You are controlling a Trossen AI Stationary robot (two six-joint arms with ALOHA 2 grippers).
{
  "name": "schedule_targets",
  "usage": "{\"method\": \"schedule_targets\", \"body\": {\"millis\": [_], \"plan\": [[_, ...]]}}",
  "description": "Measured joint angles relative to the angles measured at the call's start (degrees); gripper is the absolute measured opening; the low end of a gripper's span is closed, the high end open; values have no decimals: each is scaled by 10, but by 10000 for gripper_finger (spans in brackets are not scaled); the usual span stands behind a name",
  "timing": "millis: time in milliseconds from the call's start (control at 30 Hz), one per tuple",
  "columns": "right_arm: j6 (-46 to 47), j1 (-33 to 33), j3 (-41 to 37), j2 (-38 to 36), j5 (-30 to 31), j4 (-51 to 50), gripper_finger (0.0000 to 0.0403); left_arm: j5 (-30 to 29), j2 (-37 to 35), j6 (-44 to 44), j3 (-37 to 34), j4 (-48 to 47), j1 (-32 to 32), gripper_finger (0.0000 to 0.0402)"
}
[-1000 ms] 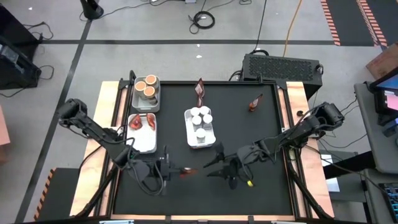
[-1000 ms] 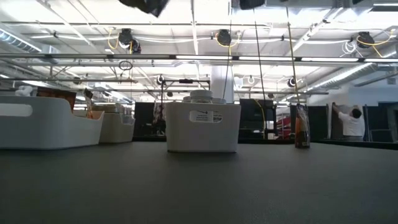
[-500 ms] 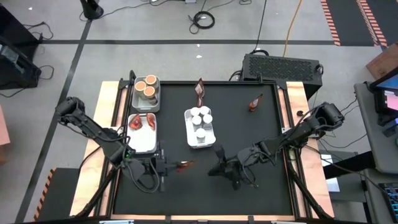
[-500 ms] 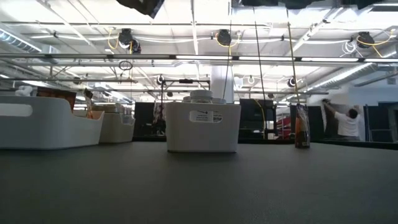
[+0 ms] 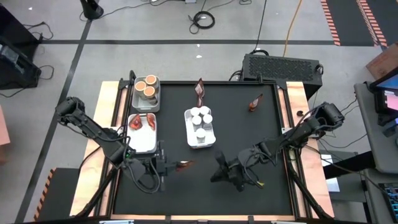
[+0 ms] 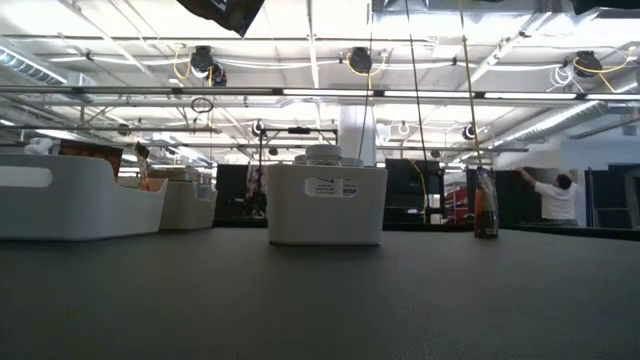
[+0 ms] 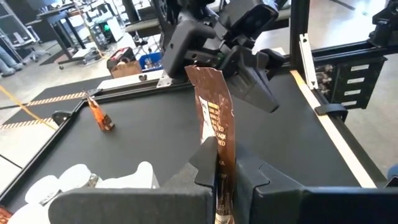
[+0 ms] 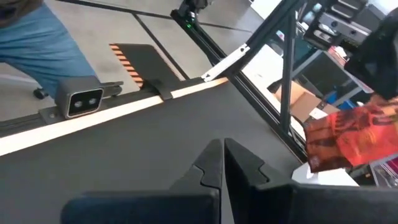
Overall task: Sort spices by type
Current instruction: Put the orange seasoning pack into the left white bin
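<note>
My left gripper (image 5: 169, 166) is shut on a reddish-brown crinkly packet (image 5: 184, 165) above the table's near middle; the packet also shows in the left wrist view (image 7: 214, 118) and the right wrist view (image 8: 351, 140). My right gripper (image 5: 216, 169) is shut and empty, just to the packet's right, and its own view shows it too (image 8: 222, 163). A white tray (image 5: 142, 142) holds two packets, another (image 5: 147, 104) holds orange-topped tubs, and a third (image 5: 200, 143) holds white-capped jars. Two loose packets (image 5: 199, 90) (image 5: 254, 104) stand at the far side. My left gripper pinches one end of the packet (image 7: 219, 163) between its two fingers. The fingers come about level from the table's left and lie along the packet. The packet sticks out past the fingertips toward the table's right, clear of the table.
The three trays stand in the left and middle of the black table (image 5: 249, 134). The low view shows them (image 6: 325, 205) (image 6: 70, 200) and one upright packet (image 6: 486, 215). A person (image 6: 555, 195) stands far off in the room. The table's near right part is bare.
My right gripper has drawn back from the packet toward the table's right edge. My left gripper keeps hold of the packet and has shifted it a little toward the far edge.
</note>
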Motion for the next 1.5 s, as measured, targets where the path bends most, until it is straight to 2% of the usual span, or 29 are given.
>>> {"method": "schedule_targets", "body": {"millis": [367,633,800,900,1000,1067,1200,1267,1367,1500], "plan": [[-11,0,0,0,2,0,0,0,0,0,0,-12,0,19],[31,-12,0,0,39,15,0,8,0,11,0,-6,1,19],[95,-25,0,0,37,21,0,46,0,25,0,28,8,19],[161,-36,0,0,53,37,1,48,0,47,0,69,8,19],[187,-45,0,0,52,60,17,44,0,77,0,119,8,19],[205,-51,0,0,50,80,36,-15,0,83,0,134,7,19],[250,-64,0,0,51,89,79,-291,-14,44,0,66,-13,13],[267,-70,0,0,53,76,98,-394,-30,-10,0,18,-31,12],[277,-76,0,0,53,58,120,-478,-47,-121,0,-91,-55,10],[277,-81,0,0,52,49,138,-491,-63,-308,0,-259,-67,10]]}}
